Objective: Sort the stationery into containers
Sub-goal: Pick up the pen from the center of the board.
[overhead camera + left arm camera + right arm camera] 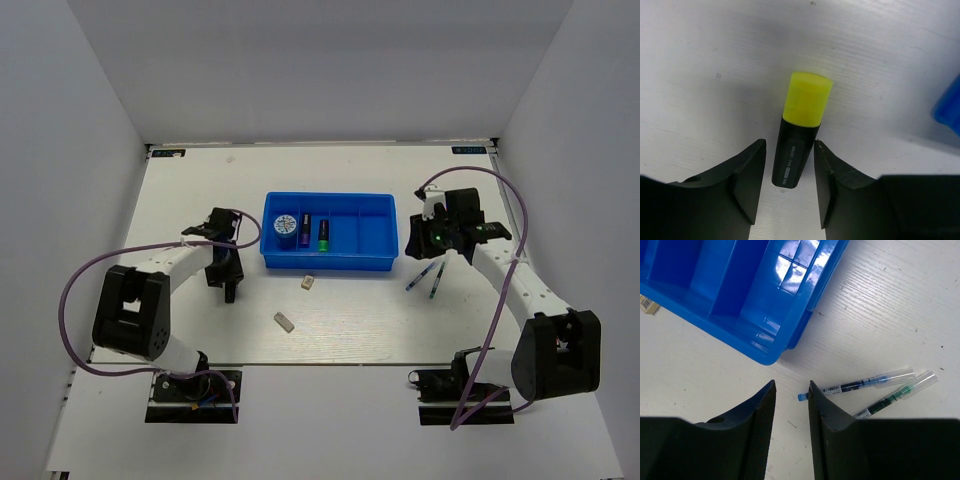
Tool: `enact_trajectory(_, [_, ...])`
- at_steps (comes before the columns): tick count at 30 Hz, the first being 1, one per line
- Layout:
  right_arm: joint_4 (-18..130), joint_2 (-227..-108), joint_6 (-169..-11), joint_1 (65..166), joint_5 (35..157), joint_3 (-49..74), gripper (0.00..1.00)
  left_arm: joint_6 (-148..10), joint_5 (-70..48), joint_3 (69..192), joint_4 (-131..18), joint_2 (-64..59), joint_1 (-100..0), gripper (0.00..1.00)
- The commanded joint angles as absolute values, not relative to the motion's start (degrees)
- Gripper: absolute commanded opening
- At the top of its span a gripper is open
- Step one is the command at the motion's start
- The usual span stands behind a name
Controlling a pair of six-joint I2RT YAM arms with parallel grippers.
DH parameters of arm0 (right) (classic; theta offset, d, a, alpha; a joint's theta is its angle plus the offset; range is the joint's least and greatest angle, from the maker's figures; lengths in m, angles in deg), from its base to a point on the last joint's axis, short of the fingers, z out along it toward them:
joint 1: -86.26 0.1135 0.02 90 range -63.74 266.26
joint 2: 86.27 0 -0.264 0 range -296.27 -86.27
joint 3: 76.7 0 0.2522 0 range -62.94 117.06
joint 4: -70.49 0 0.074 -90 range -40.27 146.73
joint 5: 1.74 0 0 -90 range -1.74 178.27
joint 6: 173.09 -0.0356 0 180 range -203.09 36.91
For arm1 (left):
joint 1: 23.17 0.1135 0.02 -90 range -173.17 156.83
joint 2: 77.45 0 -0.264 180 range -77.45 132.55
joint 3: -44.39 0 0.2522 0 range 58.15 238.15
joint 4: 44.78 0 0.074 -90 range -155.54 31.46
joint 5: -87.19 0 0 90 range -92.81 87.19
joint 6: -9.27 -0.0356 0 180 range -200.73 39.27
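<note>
Centrally on the white bench (350, 335) sat a blue tray (330, 265). Its left half held a round disc (285, 224), a purple-ended marker (303, 229) and a green-ended marker (323, 236). Left of the tray, the left pincer (789, 145) stood open astride a yellow-capped marker (799, 131) lying on the bench. Off the tray's right near corner, the right pincer (791, 386) hung open and empty beside two thin pens (857, 385). Two small erasers (308, 282) lay before the tray's near edge.

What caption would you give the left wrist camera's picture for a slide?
The left gripper, jaws open, straddles a yellow-capped black marker lying on the white table.
</note>
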State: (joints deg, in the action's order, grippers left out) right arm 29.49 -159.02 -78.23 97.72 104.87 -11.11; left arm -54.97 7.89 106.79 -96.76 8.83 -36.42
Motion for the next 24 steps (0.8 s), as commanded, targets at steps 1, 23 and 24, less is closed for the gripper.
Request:
enact_trajectory(1, [28.52, -158.52, -78.61, 97.16, 106.89, -8.63, 0.36, -53.4, 7.21, 105.35, -94.58, 8.85, -36.35, 0.52])
enact_trajectory(23, [26.67, -158.43, -77.03, 96.1, 110.94, -7.84, 0.5, -54.97, 9.59, 111.46, -101.34, -7.03, -39.42, 0.01])
enact_trajectory(24, [26.94, -158.43, -77.03, 96.02, 110.85, -8.01, 0.37, -54.98, 10.72, 112.54, -102.47, -7.66, -41.51, 0.01])
